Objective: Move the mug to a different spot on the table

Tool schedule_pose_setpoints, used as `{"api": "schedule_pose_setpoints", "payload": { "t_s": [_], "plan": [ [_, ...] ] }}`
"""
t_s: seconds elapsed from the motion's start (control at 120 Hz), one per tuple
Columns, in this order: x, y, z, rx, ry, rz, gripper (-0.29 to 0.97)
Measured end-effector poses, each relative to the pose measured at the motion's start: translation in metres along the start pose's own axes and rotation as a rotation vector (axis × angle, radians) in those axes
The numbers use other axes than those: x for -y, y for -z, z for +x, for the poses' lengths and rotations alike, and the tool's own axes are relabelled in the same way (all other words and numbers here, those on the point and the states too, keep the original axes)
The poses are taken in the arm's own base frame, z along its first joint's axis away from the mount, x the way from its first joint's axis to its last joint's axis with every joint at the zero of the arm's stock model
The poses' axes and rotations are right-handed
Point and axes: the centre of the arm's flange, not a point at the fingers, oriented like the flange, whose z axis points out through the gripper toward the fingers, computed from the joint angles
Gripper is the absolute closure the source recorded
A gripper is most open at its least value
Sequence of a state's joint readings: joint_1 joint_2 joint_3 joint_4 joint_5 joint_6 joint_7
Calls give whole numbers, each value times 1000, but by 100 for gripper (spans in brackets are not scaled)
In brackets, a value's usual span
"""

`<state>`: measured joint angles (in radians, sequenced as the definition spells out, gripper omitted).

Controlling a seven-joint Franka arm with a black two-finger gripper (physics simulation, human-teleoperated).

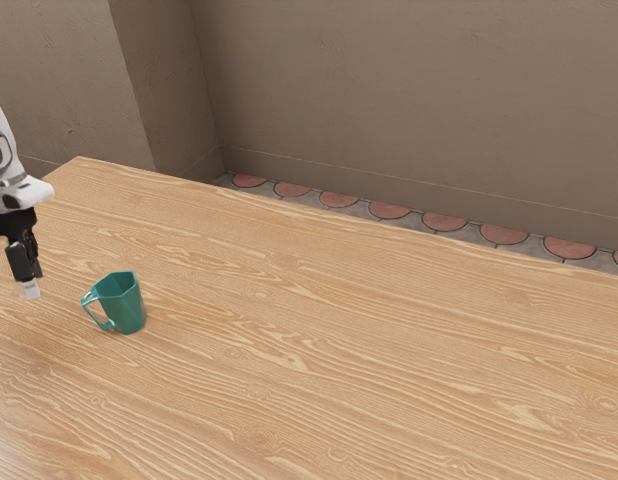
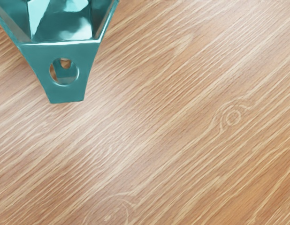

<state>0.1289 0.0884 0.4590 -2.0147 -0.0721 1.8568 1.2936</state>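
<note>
Teal and glossy, the mug [image 1: 117,302] stood upright on the wooden table [image 1: 369,340], near the exterior view's left side and toward the table's near part. Its open mouth faced up and its body narrowed toward the base. Its handle [image 1: 95,308] stuck out toward the exterior view's left and slightly toward the camera.

The gripper [image 1: 30,288] hung at the exterior view's left edge, black below the arm's white wrist, pointing down at the tabletop. It was to the exterior view's left of the mug and a little higher, near it but clearly apart from it, with bare wood between them. Whether the jaws stood apart or together could not be told from this side angle.

In the wrist view the mug [image 2: 60,23] was seen from above, its inside showing flat, shiny facets. The handle [image 2: 65,77] appeared as a flat tab with a round hole through it, and pale wood showed through the hole. The table [image 2: 182,154] ran under it in diagonal streaks of light and darker grain, with a small ringed knot [image 2: 232,116] well away from the mug.

Behind the table, a strip of rounded red floor tiles [image 1: 389,210] ran along the foot of a plain brown wall [image 1: 409,90].
</note>
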Motion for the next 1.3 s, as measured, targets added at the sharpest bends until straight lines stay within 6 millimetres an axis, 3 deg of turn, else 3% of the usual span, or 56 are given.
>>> {"api": "schedule_pose_setpoints", "payload": {
  "t_s": [0.25, 0.583, 1.3],
  "plan": [
    [13, -14, 30, -23, 33, 3, 0],
    [17, -39, 52, -33, 56, -1, 0],
    [24, -84, 62, -54, 74, 29, 0]
  ]
}}
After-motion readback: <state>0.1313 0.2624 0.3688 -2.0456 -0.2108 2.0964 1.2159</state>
